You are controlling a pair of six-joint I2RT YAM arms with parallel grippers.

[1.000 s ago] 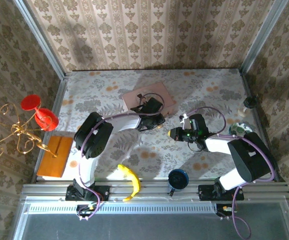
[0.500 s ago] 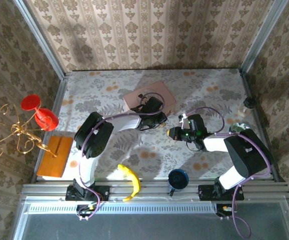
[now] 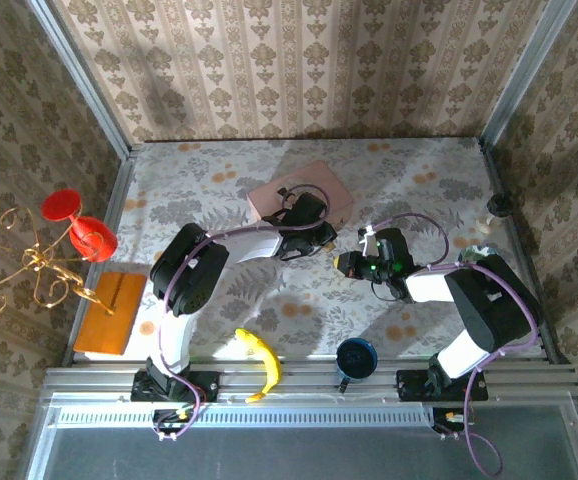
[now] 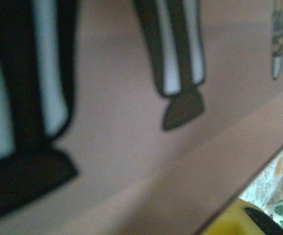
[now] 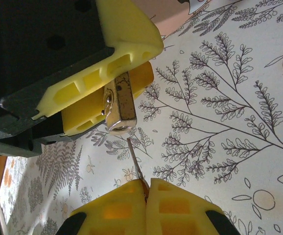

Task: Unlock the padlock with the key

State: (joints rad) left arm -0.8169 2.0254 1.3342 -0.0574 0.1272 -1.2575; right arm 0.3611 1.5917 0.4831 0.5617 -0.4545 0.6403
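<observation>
The tiny brass padlock (image 5: 120,105) hangs keyhole down, clamped between the yellow fingers (image 5: 107,54) of my left gripper (image 5: 131,73), which is shut on it just above the flowered tablecloth. My right gripper (image 5: 146,188) is shut on the key (image 5: 134,163). The thin blade points up at the padlock's underside, its tip just short of the keyhole. From above, the left gripper (image 3: 316,240) and right gripper (image 3: 342,265) nearly meet at mid-table. The left wrist view is blurred and shows a yellow fingertip (image 4: 232,220).
A pink picture-lidded box (image 3: 299,195) lies right behind the left gripper, its lid (image 4: 131,147) close under that camera. A banana (image 3: 260,364) and a blue cup (image 3: 356,358) sit near the front edge. An orange block (image 3: 109,312), red glasses (image 3: 79,225) and a gold candelabra (image 3: 29,265) stand left.
My right gripper has edged left with the key, toward the padlock. The left gripper has shifted slightly back and right, toward the pink box.
</observation>
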